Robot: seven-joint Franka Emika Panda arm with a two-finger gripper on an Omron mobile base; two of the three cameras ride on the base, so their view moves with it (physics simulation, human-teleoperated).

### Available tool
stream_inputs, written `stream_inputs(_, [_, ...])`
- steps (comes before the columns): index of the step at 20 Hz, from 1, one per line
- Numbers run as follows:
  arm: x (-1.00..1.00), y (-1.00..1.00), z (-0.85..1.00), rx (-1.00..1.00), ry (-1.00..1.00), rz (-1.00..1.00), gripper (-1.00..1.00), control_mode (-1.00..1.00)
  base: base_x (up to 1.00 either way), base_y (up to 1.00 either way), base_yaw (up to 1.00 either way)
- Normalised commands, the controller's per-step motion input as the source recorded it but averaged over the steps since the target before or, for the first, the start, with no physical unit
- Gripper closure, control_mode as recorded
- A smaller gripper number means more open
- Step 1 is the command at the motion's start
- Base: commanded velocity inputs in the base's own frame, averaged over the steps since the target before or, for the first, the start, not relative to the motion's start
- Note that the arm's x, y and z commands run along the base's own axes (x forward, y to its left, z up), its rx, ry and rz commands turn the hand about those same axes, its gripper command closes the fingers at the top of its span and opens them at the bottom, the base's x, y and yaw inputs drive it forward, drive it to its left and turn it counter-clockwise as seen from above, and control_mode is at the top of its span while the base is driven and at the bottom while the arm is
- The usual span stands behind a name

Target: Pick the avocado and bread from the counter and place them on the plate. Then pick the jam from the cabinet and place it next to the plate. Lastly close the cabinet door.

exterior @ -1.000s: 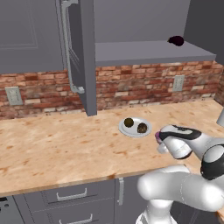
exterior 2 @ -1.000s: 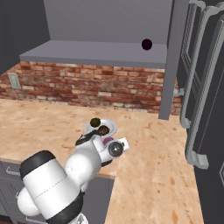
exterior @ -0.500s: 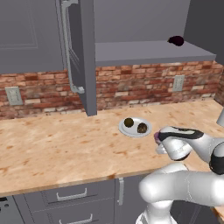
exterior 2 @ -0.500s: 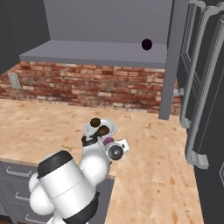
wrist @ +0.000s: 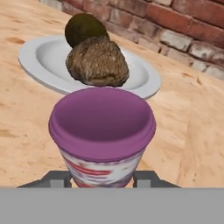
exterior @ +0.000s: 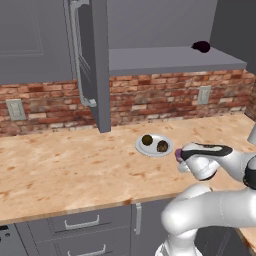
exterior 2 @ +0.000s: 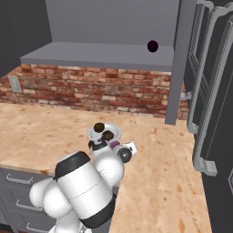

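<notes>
Since a second ago the arm has swung to the right at the table's (exterior: 60, 170) front edge while the jam (wrist: 101, 135) has barely shifted. From the left: the open cabinet door (exterior: 95, 65), then the plate (exterior: 154, 149) holding the avocado (exterior: 147, 140) and the bread (exterior: 162, 146). Just right of the plate, the fingers (exterior: 179, 154) are clamped on the jam.

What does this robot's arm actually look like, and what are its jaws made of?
The arm is built of thick, rounded, glossy white segments, with dark bands at the joints, one a broad black ring in the right base view. It narrows to a white hand topped by a dark strip. The gripper has two small dark grey, blocky jaws. No cables or markings are visible.
</notes>
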Motion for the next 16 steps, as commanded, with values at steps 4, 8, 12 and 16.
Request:
stream_inputs(4, [0.15, 0.05, -0.14, 0.0, 0.0, 0.0, 1.0, -1.0, 0.0, 0.0, 0.0])
stream_inputs(8, [0.16, 0.11, -0.17, 0.0, 0.0, 0.0, 1.0, -1.0, 0.0, 0.0, 0.0])
stream_inputs(12, [0.08, 0.16, -0.21, 0.0, 0.0, 0.0, -1.0, -1.0, 0.0, 0.0, 0.0])
stream_inputs(16, [-0.18, -0.01, -0.18, -0.01, -0.04, 0.0, -1.0, -1.0, 0.0, 0.0, 0.0])
